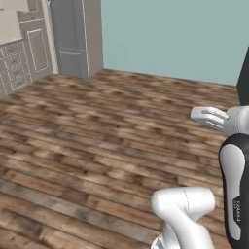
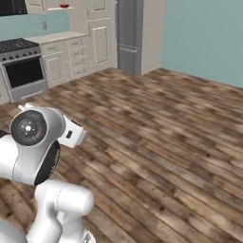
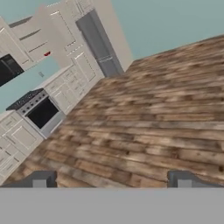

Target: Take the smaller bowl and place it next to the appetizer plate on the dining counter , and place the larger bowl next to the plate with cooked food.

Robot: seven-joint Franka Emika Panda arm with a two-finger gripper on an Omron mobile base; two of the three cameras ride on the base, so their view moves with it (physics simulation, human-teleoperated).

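**Red bowl lies far ahead, up on a shelf**

Left base view: your gripper hangs over bare wood floor, holding nothing.

Right base view: the smaller bowl sits on a high shelf above the counter right of the stove, well apart from the arm.

Hand view: your fingertips stand wide apart and empty; the bowl shows upper left. You probably need to drive there first.

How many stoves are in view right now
1. The stove stands against the far left wall in the right base view, between cream cabinets; the hand view shows the same stove, next to the grey fridge run. Others may be out of frame.
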